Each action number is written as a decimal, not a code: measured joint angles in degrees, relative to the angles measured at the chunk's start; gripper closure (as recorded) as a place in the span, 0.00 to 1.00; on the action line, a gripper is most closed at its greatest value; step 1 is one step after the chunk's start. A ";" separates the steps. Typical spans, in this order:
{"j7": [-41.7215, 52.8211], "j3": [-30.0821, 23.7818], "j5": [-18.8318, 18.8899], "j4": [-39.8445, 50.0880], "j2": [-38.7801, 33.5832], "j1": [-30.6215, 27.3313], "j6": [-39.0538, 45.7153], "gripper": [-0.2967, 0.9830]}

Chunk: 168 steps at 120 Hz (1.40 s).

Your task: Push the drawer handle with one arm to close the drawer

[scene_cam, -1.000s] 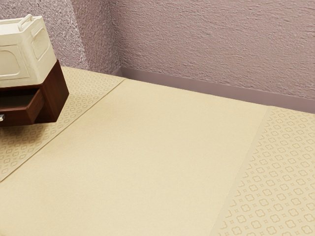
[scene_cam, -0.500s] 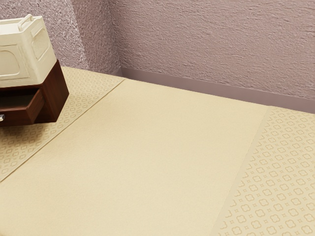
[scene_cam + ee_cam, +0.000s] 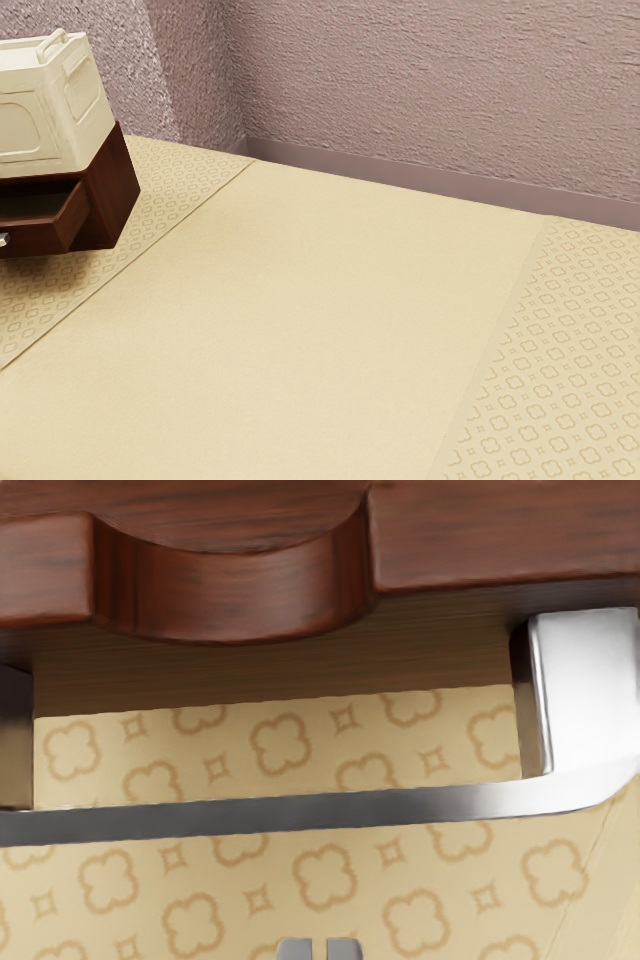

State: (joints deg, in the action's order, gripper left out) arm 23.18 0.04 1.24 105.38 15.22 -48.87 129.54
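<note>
Exterior view: drawer (image 3: 38, 238) at the exterior view's left edge, pulled out of a dark cabinet (image 3: 118, 195), its inside in shadow. Wood deep reddish brown, near black on the shaded parts; front plain and upright. Handle (image 3: 3, 240) small and silvery on that front, cut off by the border. Cream container (image 3: 25, 130) with moulded panels and a raised grip on top, sitting on the cabinet. Pale yellow floor (image 3: 300, 320), smooth in the middle, with a quatrefoil print at both sides; rough mauve wall (image 3: 430, 90) behind, a smooth skirting (image 3: 400, 175) along its foot. Wrist view: the drawer's wood close up, glossy red-brown with fine streaked grain, edges rounded, a broad scooped notch (image 3: 235, 590) cut into it. Handle stands off from the wood: a flat, slim metal bar, dull dark grey along most of its run, brightening to polished silver where it bends into a squared post (image 3: 590, 690). Printed floor visible through the opening between bar and wood. Gripper (image 3: 319, 948) near the bar, not over it; its two grey tips all but together, a thin slit between them, nothing pinched. Contact with the handle: none seen.
</note>
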 joint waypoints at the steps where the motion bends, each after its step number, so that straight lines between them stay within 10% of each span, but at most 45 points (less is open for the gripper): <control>1: 0.00 -0.06 -0.01 -0.12 0.09 0.01 0.00 0.84; 168: -0.18 -2.55 0.03 -16.54 11.69 -0.57 -2.47 0.85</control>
State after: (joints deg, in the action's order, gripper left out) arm 23.01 -2.51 1.27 88.83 26.91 -49.44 127.07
